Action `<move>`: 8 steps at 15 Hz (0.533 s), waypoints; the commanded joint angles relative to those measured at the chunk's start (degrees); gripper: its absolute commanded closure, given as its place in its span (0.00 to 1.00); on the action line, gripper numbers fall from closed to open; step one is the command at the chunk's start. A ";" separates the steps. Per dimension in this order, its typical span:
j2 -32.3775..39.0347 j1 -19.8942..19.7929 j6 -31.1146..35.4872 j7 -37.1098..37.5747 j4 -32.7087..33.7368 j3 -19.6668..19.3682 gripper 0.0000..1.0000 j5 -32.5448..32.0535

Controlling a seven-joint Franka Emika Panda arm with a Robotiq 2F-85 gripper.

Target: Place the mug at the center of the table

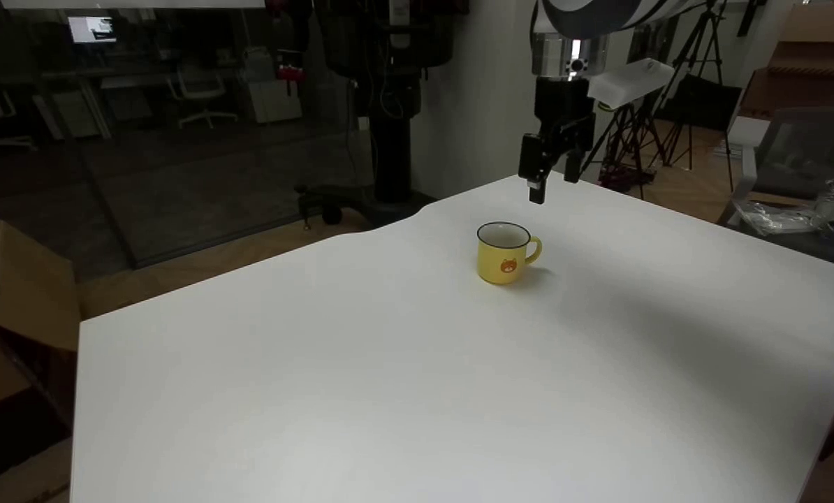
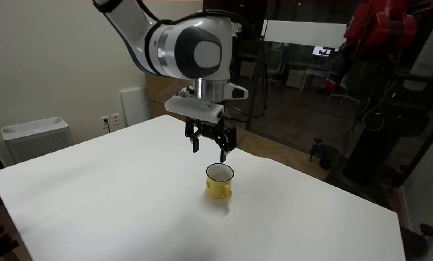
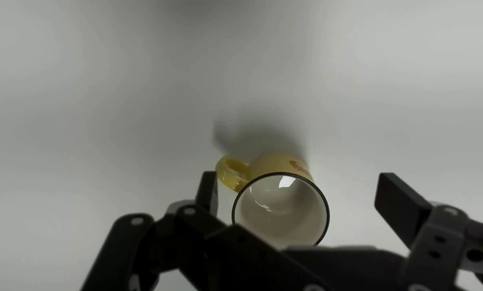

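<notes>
The small yellow mug stands upright on the white table and shows in both exterior views (image 1: 497,262) (image 2: 216,186). It has a dark rim, a pale inside, an orange animal face and one side handle. The table (image 1: 361,363) (image 2: 122,192) is large and plain; the mug is nearer its far edge in an exterior view. My gripper (image 1: 555,183) (image 2: 209,151) is open, empty and above the mug's height, not touching it. In the wrist view (image 3: 302,192) the mug (image 3: 280,210) appears between the fingers, its handle near the left finger. The gripper body hides its lower part.
A cardboard box (image 1: 36,286) stands on the floor beside the table. A dark wheeled stand (image 1: 392,161) is close to the table's far edge. A grey chair (image 1: 808,154) with clear plastic stands beyond another edge. An air purifier (image 2: 37,136) is by the wall.
</notes>
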 commanded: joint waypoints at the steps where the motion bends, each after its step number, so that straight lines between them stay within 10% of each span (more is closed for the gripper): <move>1: 0.26 -0.50 -0.29 0.06 0.43 0.50 0.00 -0.37; 8: 9.70 -2.94 2.14 -4.95 11.04 5.59 0.00 7.35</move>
